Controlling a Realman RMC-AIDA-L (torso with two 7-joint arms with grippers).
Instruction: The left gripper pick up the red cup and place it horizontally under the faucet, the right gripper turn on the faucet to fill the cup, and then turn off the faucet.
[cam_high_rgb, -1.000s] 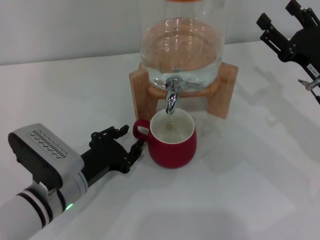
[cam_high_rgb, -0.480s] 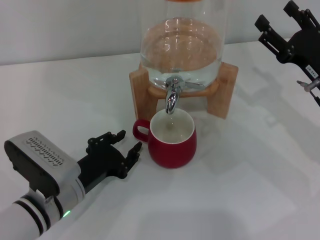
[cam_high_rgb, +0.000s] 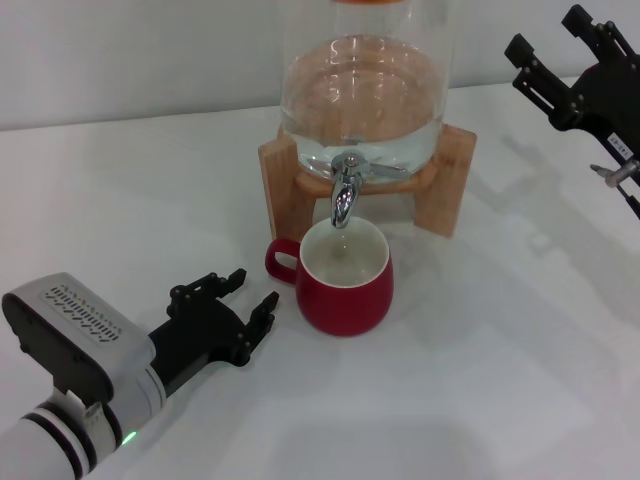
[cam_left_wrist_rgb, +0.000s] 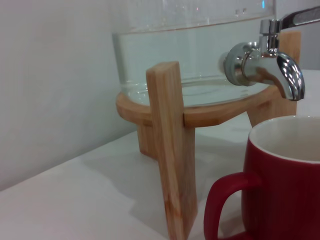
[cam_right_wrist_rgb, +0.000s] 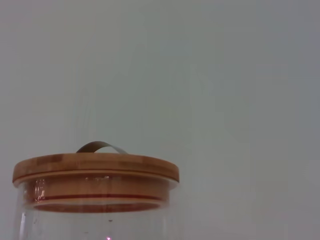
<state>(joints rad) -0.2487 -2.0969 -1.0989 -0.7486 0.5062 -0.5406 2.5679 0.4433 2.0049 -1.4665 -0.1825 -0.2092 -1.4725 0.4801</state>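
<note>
Red cup (cam_high_rgb: 345, 280) sits under faucet (cam_high_rgb: 345, 192), left gripper (cam_high_rgb: 240, 310) jaws apart beside it; your right gripper (cam_high_rgb: 575, 65), jaws apart, next needs the lever.

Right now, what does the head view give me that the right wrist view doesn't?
Of the two, only the head view shows the red cup standing upright under the faucet, the left gripper open beside the cup's handle without touching it, the right gripper open and raised off to the dispenser's right, and the wooden stand. Only the right wrist view shows the dispenser's wooden lid with its curved metal handle. Both show the glass dispenser, though the wrist view catches only its top.
</note>
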